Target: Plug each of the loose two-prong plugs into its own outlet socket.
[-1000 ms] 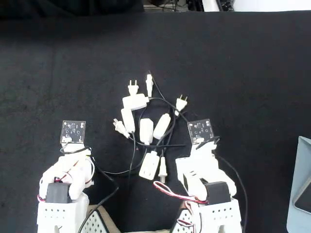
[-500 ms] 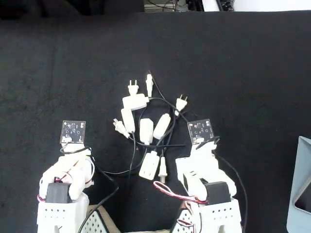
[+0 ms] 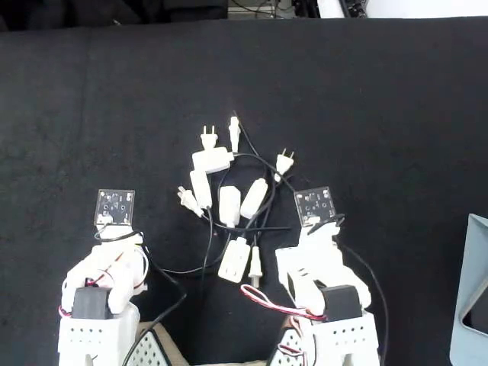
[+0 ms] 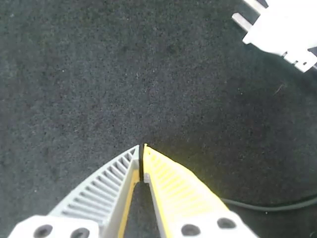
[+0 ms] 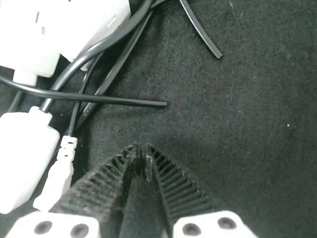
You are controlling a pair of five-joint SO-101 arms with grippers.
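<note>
Plugs (image 3: 284, 162) and sockets (image 3: 229, 204) heaped on table (image 3: 396, 114), between left gripper (image 4: 142, 148) and right gripper (image 5: 141, 151), both w/ fingers pressed together, holding nothing. Nearest plug (image 3: 187, 199) lies flat at heap's left edge, long axis diagonal, prongs aimed far-left (away from robot). Rec.: open wide, pinch plug body crosswise, not cord (image 3: 210, 240).

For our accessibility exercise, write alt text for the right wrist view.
The right end effector, shut, points down at a black table surface, next to tangled black cables and white plug bodies.
</note>
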